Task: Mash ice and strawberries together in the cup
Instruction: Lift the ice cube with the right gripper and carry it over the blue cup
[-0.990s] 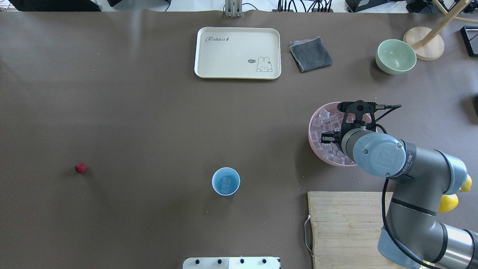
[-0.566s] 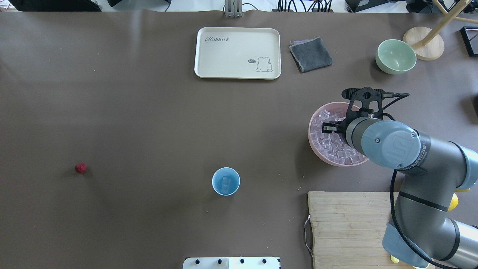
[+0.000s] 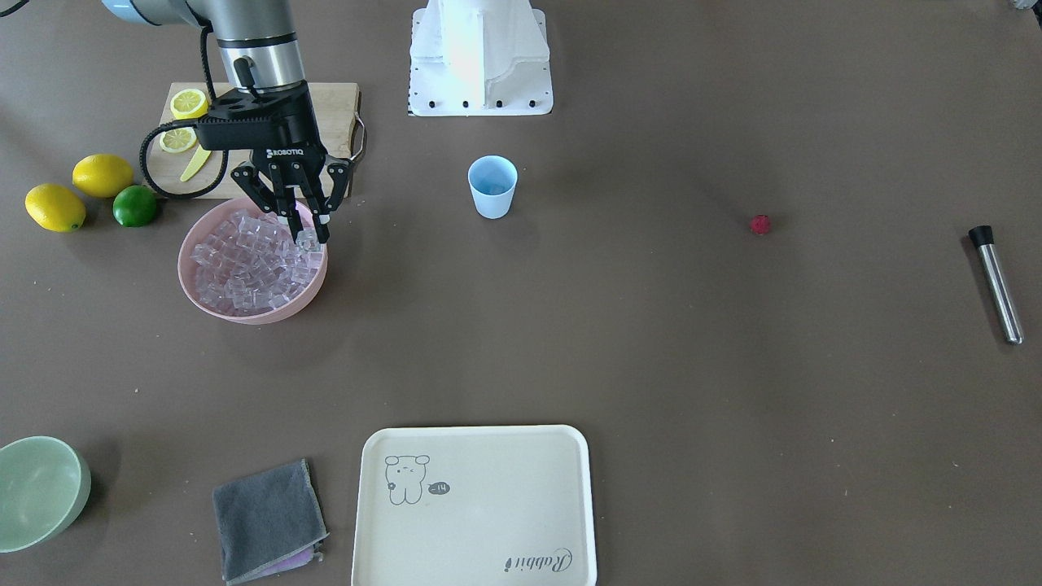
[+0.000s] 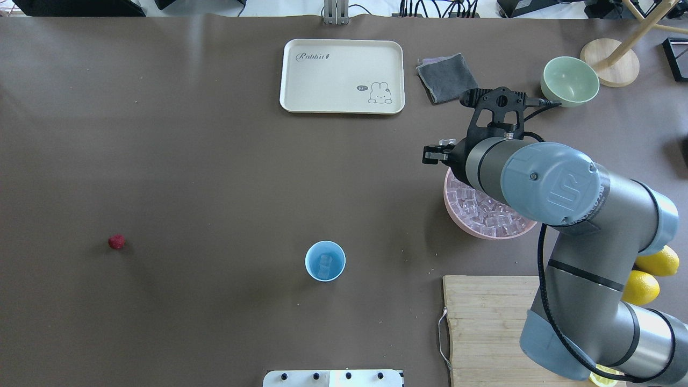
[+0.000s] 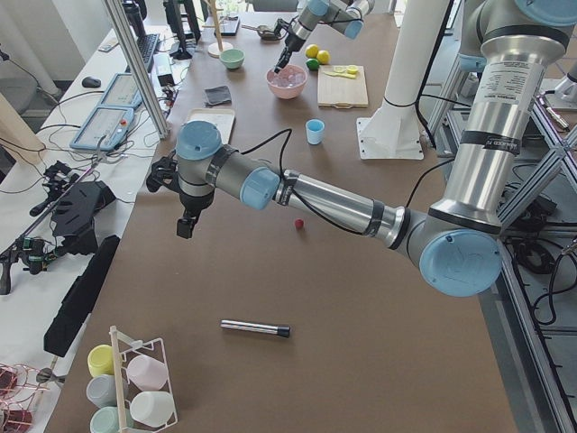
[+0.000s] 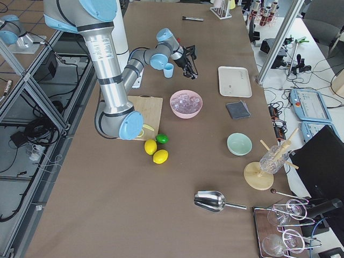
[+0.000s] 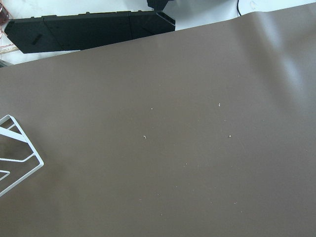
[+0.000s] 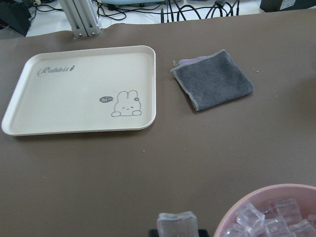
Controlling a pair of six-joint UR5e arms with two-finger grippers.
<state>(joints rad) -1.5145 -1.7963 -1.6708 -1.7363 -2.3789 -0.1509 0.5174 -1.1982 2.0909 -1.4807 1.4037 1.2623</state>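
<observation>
On the brown bench (image 3: 651,366), upper left of the front view, the right arm points downward with the right claw (image 3: 309,235) clenched on one ice cube (image 3: 307,241) over the pink bowl's (image 3: 252,314) rim, the blue cup (image 3: 492,189) at upper centre.

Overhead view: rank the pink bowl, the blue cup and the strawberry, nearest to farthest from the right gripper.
From the right gripper, which grips an ice cube:
1. Pink bowl, right beside it, on the table's right half.
2. Blue cup, mid-table, nearer the robot.
3. Strawberry, far out on the left half.
</observation>
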